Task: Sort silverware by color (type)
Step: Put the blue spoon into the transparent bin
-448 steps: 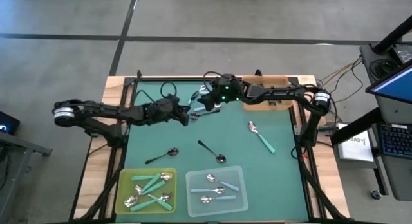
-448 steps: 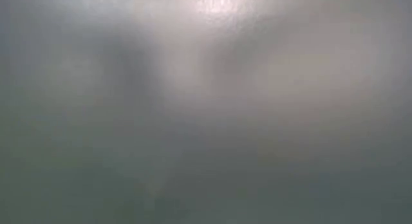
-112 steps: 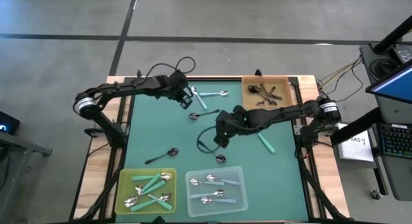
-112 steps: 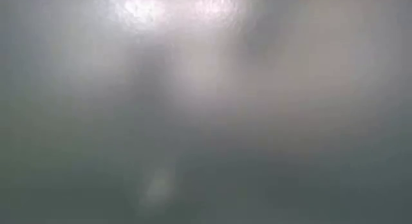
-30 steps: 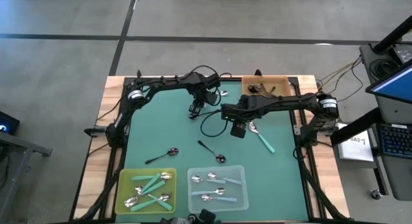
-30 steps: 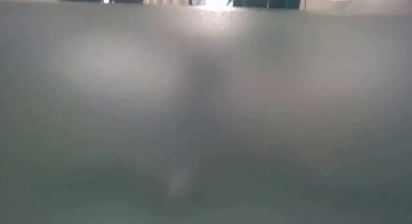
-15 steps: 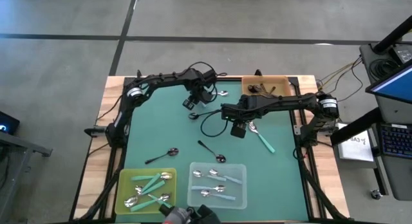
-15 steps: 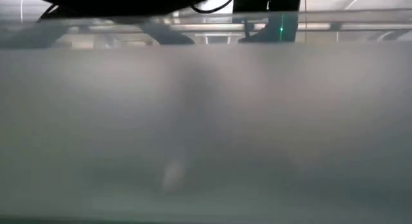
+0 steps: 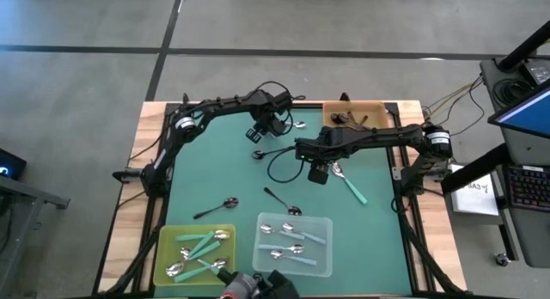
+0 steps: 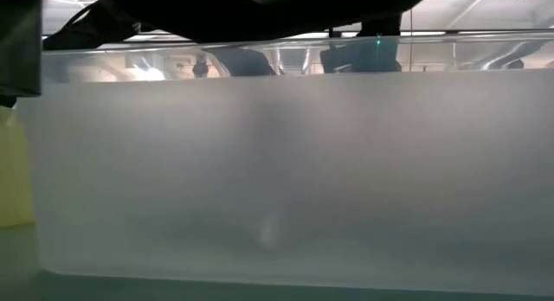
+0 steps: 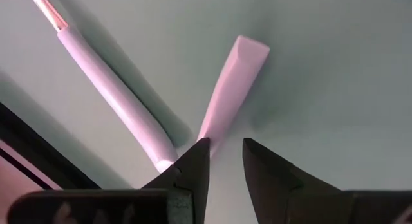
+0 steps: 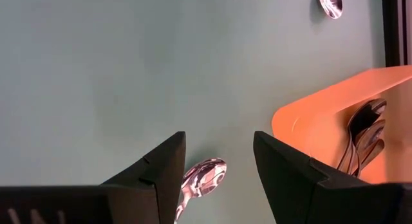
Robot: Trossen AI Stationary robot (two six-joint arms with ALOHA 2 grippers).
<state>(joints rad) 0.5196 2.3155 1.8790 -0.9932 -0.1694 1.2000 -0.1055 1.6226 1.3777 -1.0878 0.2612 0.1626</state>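
Observation:
My left gripper [image 9: 258, 133] hovers near the table's far edge. In the left wrist view it [image 11: 225, 147] is narrowly open over two pale blue spoon handles: one handle [image 11: 232, 89] runs under a fingertip, the other [image 11: 116, 102] lies beside it. My right gripper [image 9: 316, 173] is open at mid-table, and the bowl [image 12: 203, 176] of a teal-handled spoon [image 9: 351, 186] lies between its fingers [image 12: 161, 166]. Black-handled spoons lie on the mat [image 9: 216, 207], [image 9: 282, 201]. Sorted spoons lie in the yellow tray [image 9: 163, 247], the clear tray [image 9: 326, 247] and the orange tray [image 9: 378, 110]. My left gripper has one fingertip [image 11: 199, 150] over the near end of the pale blue handle [image 11: 209, 130], coming from above. Whether it touches the handle, I cannot tell.
A spoon bowl [image 9: 258, 154] lies beside a dark cable loop [image 9: 279, 166] at mid-table. A dark and orange object [image 9: 249, 286] shows at the near edge. In the low view the clear tray's wall [image 10: 277, 180] fills the picture, with the yellow tray [image 10: 13, 171] beside it.
The clear tray has slid along the mat toward the far and right edges, away from the low camera. The dark and orange object has come in at the near edge. My left gripper has moved a little toward the far edge.

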